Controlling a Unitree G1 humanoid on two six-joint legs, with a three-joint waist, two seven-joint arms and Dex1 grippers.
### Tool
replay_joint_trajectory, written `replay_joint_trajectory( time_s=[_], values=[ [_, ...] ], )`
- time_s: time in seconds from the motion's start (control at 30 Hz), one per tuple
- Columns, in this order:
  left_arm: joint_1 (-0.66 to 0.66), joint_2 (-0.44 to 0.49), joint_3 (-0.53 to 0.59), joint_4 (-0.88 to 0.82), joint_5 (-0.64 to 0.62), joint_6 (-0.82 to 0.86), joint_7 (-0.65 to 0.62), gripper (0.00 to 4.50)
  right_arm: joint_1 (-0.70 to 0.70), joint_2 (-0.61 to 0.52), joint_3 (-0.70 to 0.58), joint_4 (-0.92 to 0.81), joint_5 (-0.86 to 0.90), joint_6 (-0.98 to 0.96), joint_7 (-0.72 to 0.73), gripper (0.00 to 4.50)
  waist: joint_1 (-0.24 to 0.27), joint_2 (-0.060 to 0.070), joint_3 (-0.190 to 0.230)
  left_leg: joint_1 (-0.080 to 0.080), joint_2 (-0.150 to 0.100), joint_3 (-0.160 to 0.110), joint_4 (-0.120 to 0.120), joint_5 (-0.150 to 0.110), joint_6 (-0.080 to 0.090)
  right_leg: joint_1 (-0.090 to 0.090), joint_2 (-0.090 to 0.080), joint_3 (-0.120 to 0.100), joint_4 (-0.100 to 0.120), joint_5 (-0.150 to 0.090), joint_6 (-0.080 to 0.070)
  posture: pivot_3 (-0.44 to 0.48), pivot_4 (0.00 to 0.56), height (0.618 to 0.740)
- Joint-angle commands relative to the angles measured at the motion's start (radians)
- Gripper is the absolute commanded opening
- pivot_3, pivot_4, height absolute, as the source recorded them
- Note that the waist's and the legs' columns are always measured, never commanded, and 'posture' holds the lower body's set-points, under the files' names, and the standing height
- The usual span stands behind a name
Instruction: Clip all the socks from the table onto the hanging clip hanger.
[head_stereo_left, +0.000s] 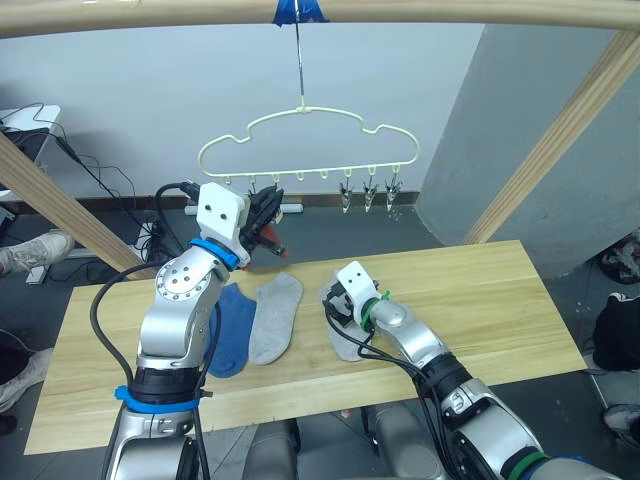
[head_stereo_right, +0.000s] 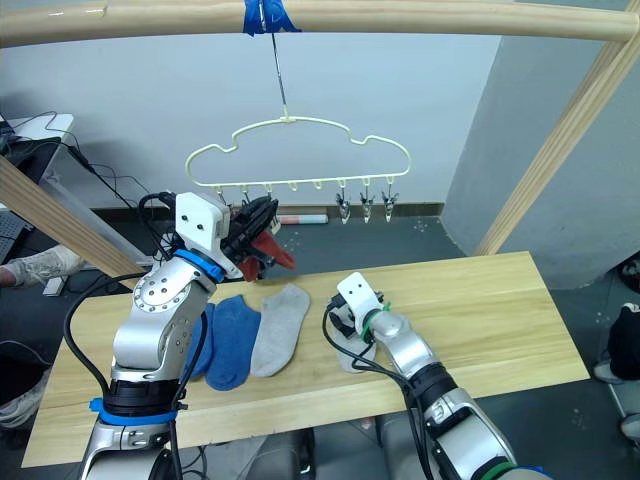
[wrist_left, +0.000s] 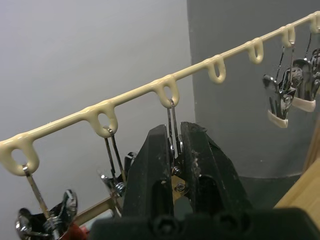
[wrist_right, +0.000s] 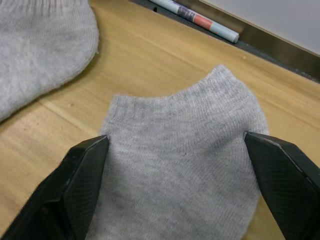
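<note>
The left jaws (wrist_left: 175, 150) are clenching one of the small metal clips (wrist_left: 172, 125) dangling from the bottom bar of the clip hanger (head_stereo_left: 305, 150), squeezing it from both sides high above the worktop (head_stereo_left: 480, 290). A rust-red sock (head_stereo_right: 268, 248) is showing just under those jaws, hanging from another clip at the left end of the bar. The right jaws (wrist_right: 180, 165) are still spread wide but closing, straddling the cuff of a light grey sock (wrist_right: 185, 150) lying flat on the worktop, one finger at each edge of the fabric and not yet gripping it. Just beyond those jaws, toward the left arm, a second light grey sock (head_stereo_left: 275, 318) is lying next to a blue sock (head_stereo_left: 232, 328), the two touching along their length. Judging from this, the task is sitting at an early stage: only one sock is seen hanging from the hanger, the clips further along the bar from the left jaws (head_stereo_left: 368, 195) are hanging empty, and at least three socks are waiting on the wood. No brand, label or readable writing is showing on the socks, hanger or grippers.
</note>
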Motion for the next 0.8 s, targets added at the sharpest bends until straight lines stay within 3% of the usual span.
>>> replay_joint_trajectory(
  time_s=[0.03,0.33,0.57,0.8],
  values=[
    [0.002,0.023,0.023,-0.020,-0.033,0.031,-0.030,0.03,0.009,0.013,-0.012,0.050,-0.019,-0.010,0.015,3.30,0.000,0.000,0.000,0.000,0.000,0.000,0.000,0.000,0.000,0.000,0.000,0.000,0.001,0.000,0.000,-0.152,0.264,0.740],
    [-0.026,0.054,0.057,-0.009,-0.119,0.097,-0.090,0.03,0.019,0.004,-0.011,0.009,-0.054,-0.091,0.023,0.03,0.004,0.000,0.000,0.002,0.000,0.000,0.000,0.000,0.000,0.001,0.000,0.000,0.002,0.000,0.001,-0.157,0.264,0.740],
    [-0.052,0.070,0.064,-0.004,-0.176,0.147,-0.124,0.03,0.027,-0.063,0.061,-0.290,-0.172,-0.203,0.037,0.00,0.004,0.000,0.001,0.000,0.000,0.000,0.000,0.000,0.000,-0.001,0.000,0.000,0.001,-0.001,0.002,-0.177,0.266,0.740],
    [-0.068,0.072,0.062,-0.009,-0.204,0.184,-0.135,0.03,0.011,-0.060,0.092,-0.368,-0.244,-0.279,0.026,0.00,0.005,0.000,0.001,0.000,0.000,0.000,0.000,0.000,0.000,-0.001,0.000,0.000,0.001,-0.001,0.002,-0.189,0.265,0.740]
  ],
)
